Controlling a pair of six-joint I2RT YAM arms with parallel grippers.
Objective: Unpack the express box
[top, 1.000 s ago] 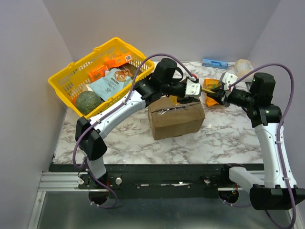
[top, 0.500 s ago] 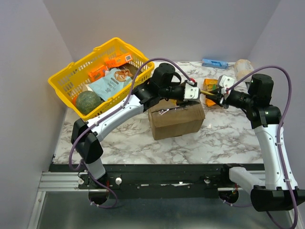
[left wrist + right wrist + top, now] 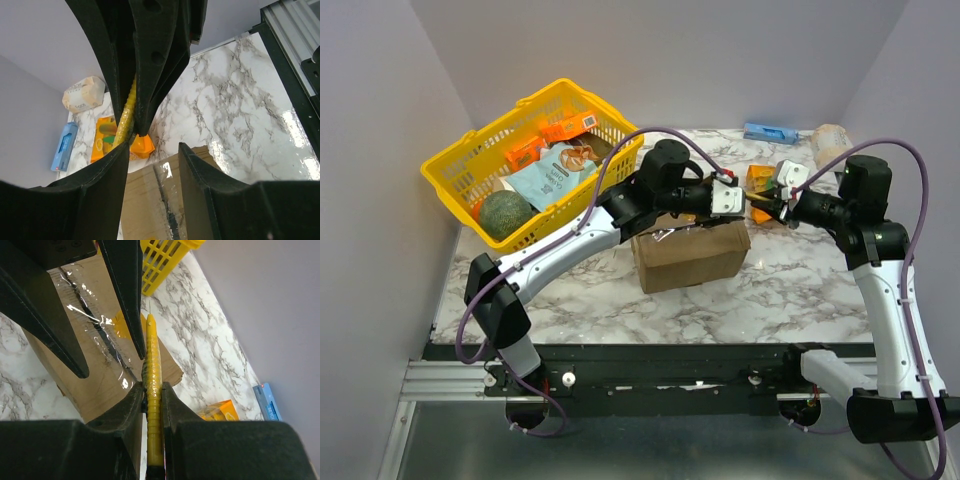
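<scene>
I see the express box (image 3: pixel 690 252) sitting closed on the marble table (image 3: pixel 800 285), about mid-table, to the right of the yellow basket (image 3: pixel 490 124) and nearer than it. Clear tape runs along the box's top seam. My two arms meet above the box's far right corner. The right gripper (image 3: pixel 152 385) is clenched on a slim yellow tool (image 3: pixel 152 355) with a ribbed body and a thin point aimed left. The left gripper (image 3: pixel 155 146) is released, fingers spread. The tool's tip lies just beside one finger; I cannot tell whether they touch. An orange packet (image 3: pixel 760 180) lies on the table beyond the box, and a blue packet (image 3: pixel 770 132) lies farther back.
</scene>
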